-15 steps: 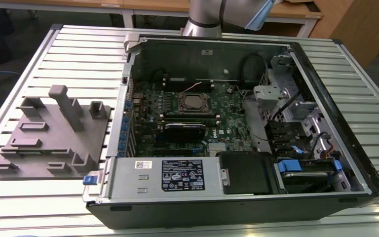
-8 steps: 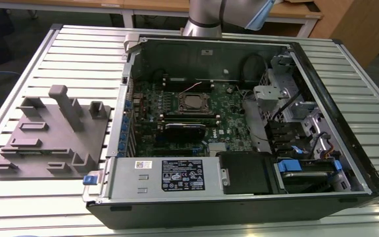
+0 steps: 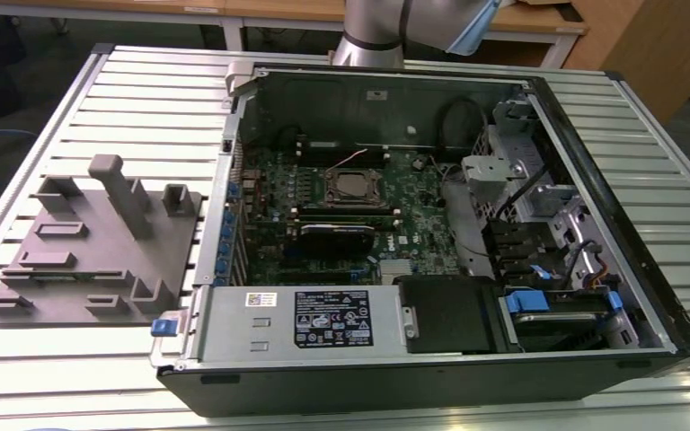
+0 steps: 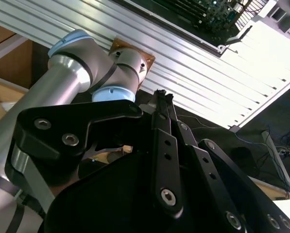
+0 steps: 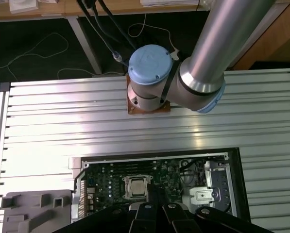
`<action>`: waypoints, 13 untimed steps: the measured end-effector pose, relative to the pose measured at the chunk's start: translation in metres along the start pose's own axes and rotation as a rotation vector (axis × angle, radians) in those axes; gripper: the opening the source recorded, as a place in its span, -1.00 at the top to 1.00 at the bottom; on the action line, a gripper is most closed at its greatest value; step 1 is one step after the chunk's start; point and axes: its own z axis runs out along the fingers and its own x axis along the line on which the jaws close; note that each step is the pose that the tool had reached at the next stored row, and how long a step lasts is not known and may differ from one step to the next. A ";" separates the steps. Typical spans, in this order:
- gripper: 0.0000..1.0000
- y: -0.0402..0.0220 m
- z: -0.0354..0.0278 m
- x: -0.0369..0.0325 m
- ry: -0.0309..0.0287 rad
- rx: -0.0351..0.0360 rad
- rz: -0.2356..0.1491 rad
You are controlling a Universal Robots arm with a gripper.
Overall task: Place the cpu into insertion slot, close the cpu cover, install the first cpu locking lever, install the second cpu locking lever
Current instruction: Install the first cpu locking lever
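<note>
The insertion slot [image 3: 351, 187] is a small square socket with a silvery rim on the green board [image 3: 321, 215] inside the open computer case [image 3: 441, 377]. A dull grey square face, the cpu [image 5: 136, 187], shows within that rim in the first wrist view. I cannot separate the cpu cover or the locking levers from the rim. My gripper [image 5: 153, 193] hangs high above the case with its black fingers [image 4: 165, 126] drawn together, nothing visible between them.
The case lies on a slatted aluminium table [image 3: 69, 359]. A grey fixture block [image 3: 93, 242] with upright posts stands on the exterior view's left. Inside the case are a labelled power supply [image 3: 309, 319], a black shroud [image 3: 447, 314] and a drive cage [image 3: 537, 197]. The arm's base [image 5: 149, 80] is bolted behind the case.
</note>
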 end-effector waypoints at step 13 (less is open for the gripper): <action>0.80 0.0150 -0.0573 -0.0002 -0.0003 0.0002 0.002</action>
